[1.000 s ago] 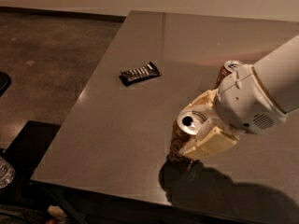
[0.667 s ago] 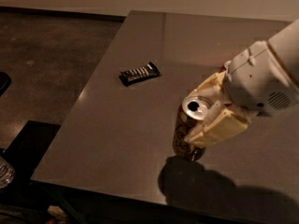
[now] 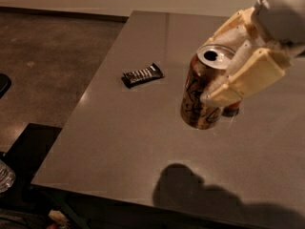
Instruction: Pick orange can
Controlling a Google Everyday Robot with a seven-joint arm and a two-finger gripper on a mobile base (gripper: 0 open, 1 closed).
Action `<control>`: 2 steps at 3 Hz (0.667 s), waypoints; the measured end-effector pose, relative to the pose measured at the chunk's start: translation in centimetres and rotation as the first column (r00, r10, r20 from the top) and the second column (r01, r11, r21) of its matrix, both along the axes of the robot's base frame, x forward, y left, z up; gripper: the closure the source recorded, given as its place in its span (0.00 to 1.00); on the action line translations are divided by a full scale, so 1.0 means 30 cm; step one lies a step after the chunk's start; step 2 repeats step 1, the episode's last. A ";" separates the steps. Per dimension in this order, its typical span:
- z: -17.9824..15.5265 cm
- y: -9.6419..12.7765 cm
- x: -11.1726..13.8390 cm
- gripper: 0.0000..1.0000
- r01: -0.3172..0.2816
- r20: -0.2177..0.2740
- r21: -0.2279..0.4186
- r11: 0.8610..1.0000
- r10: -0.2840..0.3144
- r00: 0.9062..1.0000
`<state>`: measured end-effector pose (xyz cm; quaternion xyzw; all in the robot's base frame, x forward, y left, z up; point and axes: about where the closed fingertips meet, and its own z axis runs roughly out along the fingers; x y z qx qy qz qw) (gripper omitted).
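Note:
The orange can (image 3: 198,97) has a shiny golden-brown body, dark scrawled lettering and a silver top with an open mouth. My gripper (image 3: 220,67) comes in from the upper right, and its cream fingers (image 3: 248,75) are shut on the can's upper part, one on each side. The can hangs slightly tilted above the grey table (image 3: 124,142), and its shadow (image 3: 183,187) falls on the tabletop nearer the front edge. A redder can (image 3: 232,110) shows only as a small patch behind the gripper.
A dark wrapped snack bar (image 3: 142,75) lies on the table to the left of the can. The table's left and front edges drop to a dark floor (image 3: 43,56). A clear bottle (image 3: 5,175) shows at the lower left.
The gripper has risen with the orange can in it. The can has left the tabletop, and its shadow now lies apart below it.

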<state>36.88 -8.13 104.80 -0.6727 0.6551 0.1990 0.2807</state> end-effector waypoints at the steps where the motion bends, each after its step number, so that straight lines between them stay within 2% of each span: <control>1: 0.012 0.007 0.000 1.00 0.005 0.018 0.002 1.000 -0.005 1.000; 2: 0.012 0.007 0.000 1.00 0.005 0.018 0.002 1.000 -0.005 1.000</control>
